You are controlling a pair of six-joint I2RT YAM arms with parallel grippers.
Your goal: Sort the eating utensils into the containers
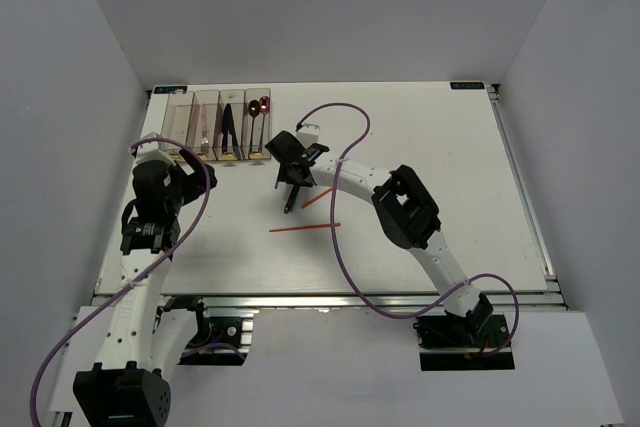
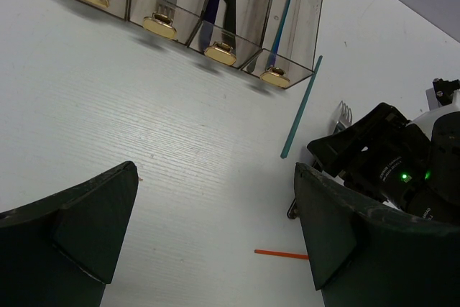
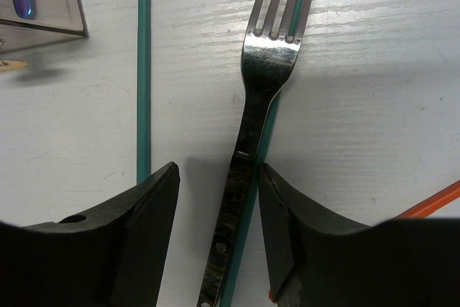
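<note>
Right wrist view: right gripper (image 3: 218, 199), jaws parted, straddles the handle of a silver metal fork (image 3: 253, 127), tines toward 12 o'clock, poised for clenching.

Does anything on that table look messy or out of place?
Yes. The fork lies right on top of a green chopstick, between the open fingers of the right gripper, so the two overlap. Two red chopsticks also lie loose outside the containers.

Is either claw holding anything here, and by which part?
Nothing is held. The right claw straddles the fork at its handle, jaws open; the left claw is empty.
</note>
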